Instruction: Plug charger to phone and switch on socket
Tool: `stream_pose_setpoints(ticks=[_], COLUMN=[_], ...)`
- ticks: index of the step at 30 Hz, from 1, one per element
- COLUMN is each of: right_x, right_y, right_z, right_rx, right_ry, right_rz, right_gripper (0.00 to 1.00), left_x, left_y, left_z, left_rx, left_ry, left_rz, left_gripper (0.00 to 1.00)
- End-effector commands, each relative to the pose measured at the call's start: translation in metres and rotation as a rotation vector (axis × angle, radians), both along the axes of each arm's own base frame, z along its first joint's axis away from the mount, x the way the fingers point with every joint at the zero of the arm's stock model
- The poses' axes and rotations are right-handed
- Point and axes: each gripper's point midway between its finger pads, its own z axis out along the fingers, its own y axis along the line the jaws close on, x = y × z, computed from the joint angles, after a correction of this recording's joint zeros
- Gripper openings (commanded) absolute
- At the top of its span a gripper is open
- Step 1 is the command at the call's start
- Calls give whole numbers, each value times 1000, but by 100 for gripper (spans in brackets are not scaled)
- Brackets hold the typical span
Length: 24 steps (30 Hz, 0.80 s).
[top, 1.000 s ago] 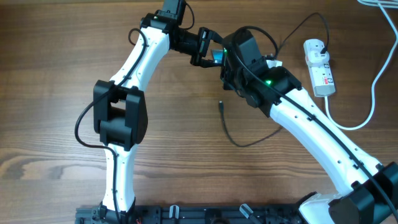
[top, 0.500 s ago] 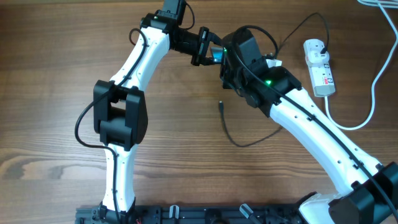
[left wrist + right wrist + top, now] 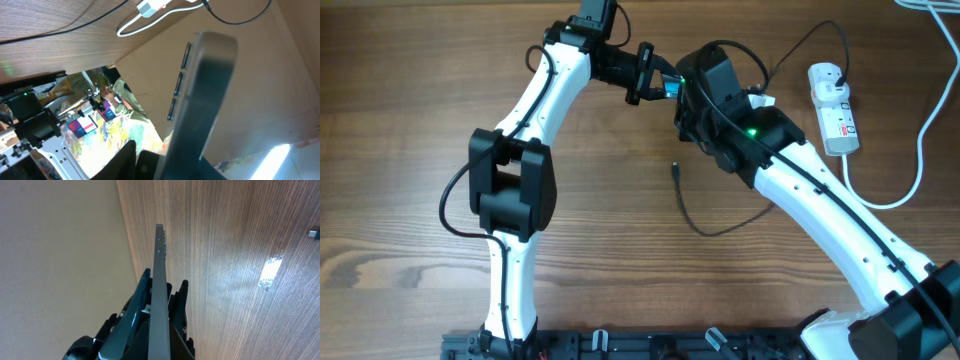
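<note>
The left claw [image 3: 653,80] has tipped up a little, and the phone [image 3: 670,87] went with it. The phone hangs in the air between both claws. The right claw [image 3: 162,282] is pinched on it. I cannot tell the left claw's grip. A pull from both could twist the phone loose. The charger [image 3: 676,171] tip lies below on the brown wood table [image 3: 410,110]. A tan wall stands behind.
</note>
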Motion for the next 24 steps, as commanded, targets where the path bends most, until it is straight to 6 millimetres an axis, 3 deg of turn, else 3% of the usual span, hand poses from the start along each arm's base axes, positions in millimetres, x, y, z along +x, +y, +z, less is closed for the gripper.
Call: stream_pose_setpoints(ticks=[1,14,17,24], right_x=[1,4,5,5], right_y=[1,5,6,6], right_z=[20,25,25,26], right_rx=[42,63,65,67], right_ry=[-41,-62,-66,-68], right_rz=[-11,-5,-5,-4], right_gripper=[5,5,4,5], left_x=[-2,-3,-3,-3], left_y=[5,5,5,5], left_z=[23,26,26,27], left_rx=[-40,-57,-57,-63], left_ry=[-37,-32,-32,-30], left_rz=[-2,-9,-8,-11], left_gripper=[28,25,18,18])
